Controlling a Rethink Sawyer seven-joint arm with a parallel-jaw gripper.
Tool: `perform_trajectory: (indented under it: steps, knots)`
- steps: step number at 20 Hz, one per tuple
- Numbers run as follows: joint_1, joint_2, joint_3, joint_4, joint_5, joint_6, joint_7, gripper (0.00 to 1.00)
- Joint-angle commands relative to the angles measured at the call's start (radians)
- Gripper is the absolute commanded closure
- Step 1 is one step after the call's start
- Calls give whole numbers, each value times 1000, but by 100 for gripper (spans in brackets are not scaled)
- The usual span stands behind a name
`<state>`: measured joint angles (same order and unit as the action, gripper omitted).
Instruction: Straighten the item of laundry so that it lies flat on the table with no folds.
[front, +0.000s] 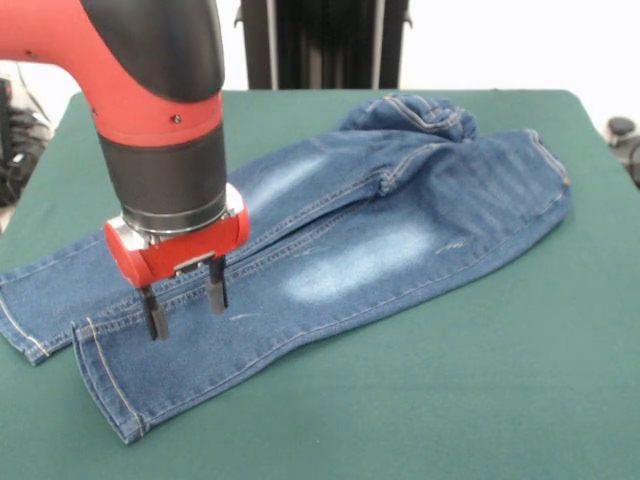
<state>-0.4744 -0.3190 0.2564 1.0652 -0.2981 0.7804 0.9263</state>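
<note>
I see my fingers (186, 305) a little apart, holding nothing, over the jeans (330, 250) lying bunched on the green tabletop (480, 400)

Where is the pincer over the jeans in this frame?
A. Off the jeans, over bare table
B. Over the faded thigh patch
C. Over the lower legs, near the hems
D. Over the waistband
C: the pincer hangs with its fingers apart over the lower legs of the jeans, close to the hems and far from the bunched waistband.
</note>
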Motion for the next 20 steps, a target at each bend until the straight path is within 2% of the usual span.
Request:
perform_trajectory:
  steps: [1, 10, 15, 20]
  knots:
    - [-2, 79, 138, 112, -58, -13, -173, 0]
    - [-19, 161, 172, 68, -119, -97, -171, 0]
    - [-18, 174, 173, 49, -143, -96, -146, 0]
    - [-27, 202, 192, 35, -160, -155, -148, 0]
